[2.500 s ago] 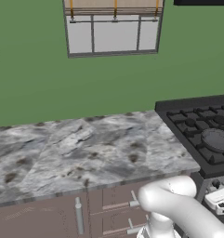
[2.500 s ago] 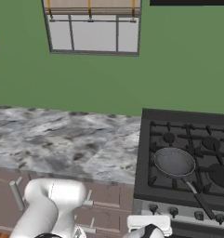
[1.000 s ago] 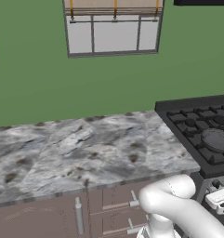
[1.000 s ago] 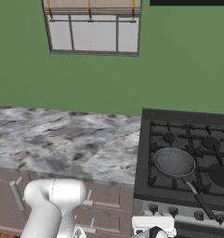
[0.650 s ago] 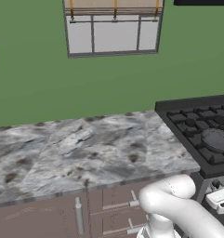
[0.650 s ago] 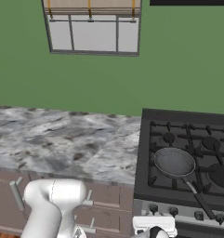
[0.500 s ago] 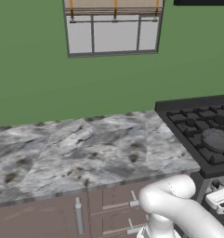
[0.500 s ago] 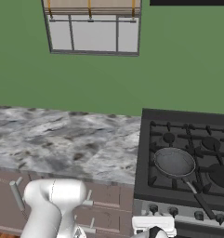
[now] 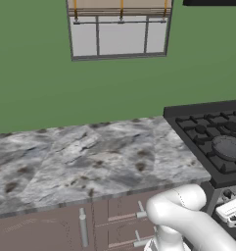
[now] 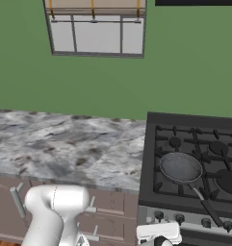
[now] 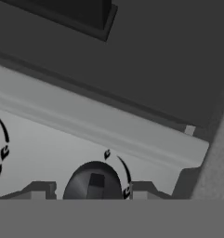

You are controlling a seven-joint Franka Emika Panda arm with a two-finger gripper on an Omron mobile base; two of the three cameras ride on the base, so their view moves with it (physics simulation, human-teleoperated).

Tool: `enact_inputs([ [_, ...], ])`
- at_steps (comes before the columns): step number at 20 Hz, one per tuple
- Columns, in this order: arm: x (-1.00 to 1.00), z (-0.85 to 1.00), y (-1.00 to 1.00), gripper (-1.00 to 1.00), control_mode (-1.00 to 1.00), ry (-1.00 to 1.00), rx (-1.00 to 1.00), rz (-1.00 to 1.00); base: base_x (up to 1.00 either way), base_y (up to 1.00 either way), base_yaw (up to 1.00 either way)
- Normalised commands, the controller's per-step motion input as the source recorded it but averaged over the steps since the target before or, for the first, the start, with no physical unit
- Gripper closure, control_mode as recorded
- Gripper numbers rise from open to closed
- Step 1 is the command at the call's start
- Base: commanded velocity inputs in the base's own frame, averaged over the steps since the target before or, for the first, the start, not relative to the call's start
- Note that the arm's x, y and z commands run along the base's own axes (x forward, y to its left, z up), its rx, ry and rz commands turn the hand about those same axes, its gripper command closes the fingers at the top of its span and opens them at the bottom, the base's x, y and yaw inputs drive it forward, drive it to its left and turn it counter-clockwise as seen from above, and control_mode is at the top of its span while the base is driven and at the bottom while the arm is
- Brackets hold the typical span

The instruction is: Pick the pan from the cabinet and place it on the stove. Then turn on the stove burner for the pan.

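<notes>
With the pan (image 10: 180,168) already resting on the stove (image 10: 194,158), its handle pointing toward the front edge, the gripper (image 11: 91,188) faces the control panel, its fingertips (image 11: 41,189) flanking a dark knob (image 11: 92,185) dead ahead, not clasping it.

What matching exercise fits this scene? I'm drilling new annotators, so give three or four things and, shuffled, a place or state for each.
Things:
1. pan
2. knob
3. window
4. counter

Places or states:
A. on the green wall
B. between the pincer fingers
C. left of the stove, marbled grey
D. resting on a front burner

Pairs: 1-D, 2-B, 3-A, 4-C
</notes>
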Motion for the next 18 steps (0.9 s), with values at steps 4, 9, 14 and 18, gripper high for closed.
enact_inputs([
  [4,0.0,0.14,0.0,1.0,-1.0,-0.12,-0.32,0.05,0.0,0.0,0.0],
  [9,-0.01,0.19,0.0,1.0,-1.0,-0.14,-0.29,0.05,0.0,0.0,0.0],
  [14,-0.08,0.17,0.0,1.0,-1.0,-0.13,-0.29,0.05,0.0,0.0,0.0],
  [18,-0.09,0.05,0.0,1.0,-1.0,-0.1,-0.27,0.03,0.0,0.0,0.0],
])
